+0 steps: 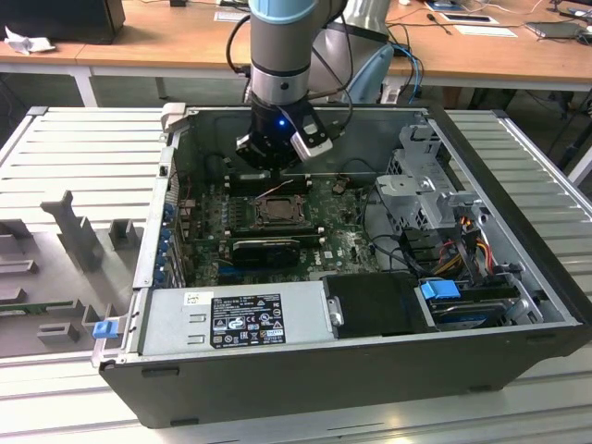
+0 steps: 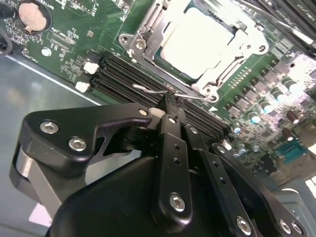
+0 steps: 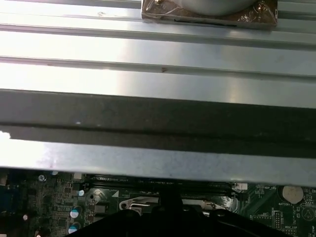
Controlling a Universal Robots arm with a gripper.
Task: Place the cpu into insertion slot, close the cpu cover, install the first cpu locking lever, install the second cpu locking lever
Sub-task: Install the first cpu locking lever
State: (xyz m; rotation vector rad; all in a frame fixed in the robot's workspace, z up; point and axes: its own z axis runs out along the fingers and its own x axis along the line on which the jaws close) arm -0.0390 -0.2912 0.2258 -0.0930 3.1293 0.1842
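Silvery-grey and square, the flat metal-topped cpu (image 2: 197, 42) already sits in the black-framed insertion slot (image 2: 163, 61) in the second wrist view, with the thin dark-silver cpu cover (image 2: 148, 24) folded down around it; the black linkage gripper (image 2: 170, 106) has its fingers together, pinched on a thin springy wire locking lever (image 2: 153, 90) at the socket's edge, which I'd judge light but stiff, best taken near its bent free end. Over to the exterior view: the gripper (image 1: 275, 168) hangs inside the open black computer case (image 1: 351, 370) just above the socket; the white label (image 1: 248, 319) on the grey power supply carries print too small to read. First wrist view: ribbed aluminium table (image 3: 158, 49), green motherboard (image 3: 44, 207) below, no legible writing
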